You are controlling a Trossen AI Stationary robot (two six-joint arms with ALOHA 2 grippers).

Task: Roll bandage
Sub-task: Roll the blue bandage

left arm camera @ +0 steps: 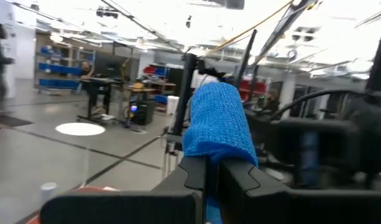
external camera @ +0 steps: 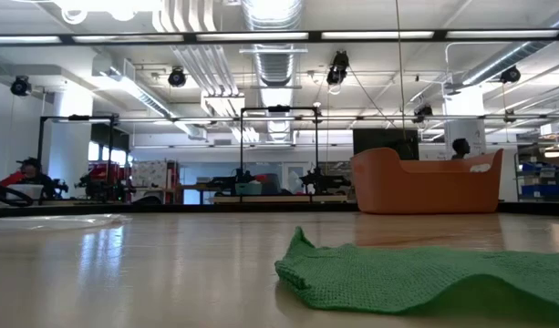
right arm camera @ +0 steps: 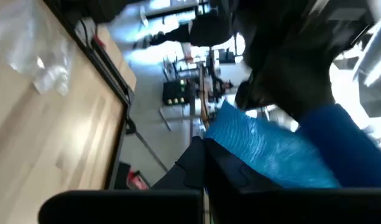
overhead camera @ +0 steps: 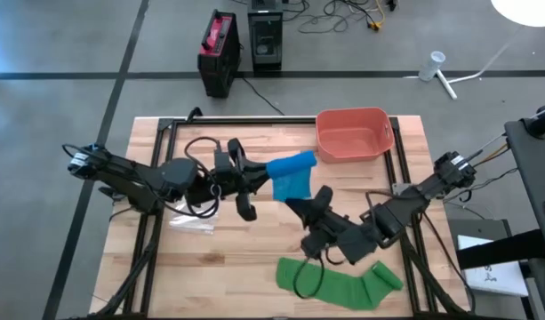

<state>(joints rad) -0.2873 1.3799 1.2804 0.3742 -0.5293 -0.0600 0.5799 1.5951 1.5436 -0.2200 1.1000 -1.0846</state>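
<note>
Overhead strip lights run across a big workshop, and below them sits a pale wooden slatted table [overhead camera: 254,267] with 2 dark arms meeting near its centre. Between them hangs the blue woven bandage [overhead camera: 292,175], lifted off the wood. The left gripper [overhead camera: 254,175], reaching in from 9 o'clock, is clenched on its rolled end; the right gripper [overhead camera: 300,206], coming from 4 o'clock, is clamped shut on the loose tail below. Holding both ends this way looks meant to keep the strip taut so it winds evenly. A crumpled green cloth bandage [overhead camera: 339,278] lies at 6 o'clock, untouched, and a salmon plastic tub [overhead camera: 354,135] waits at 1 o'clock, probably for finished rolls.
</note>
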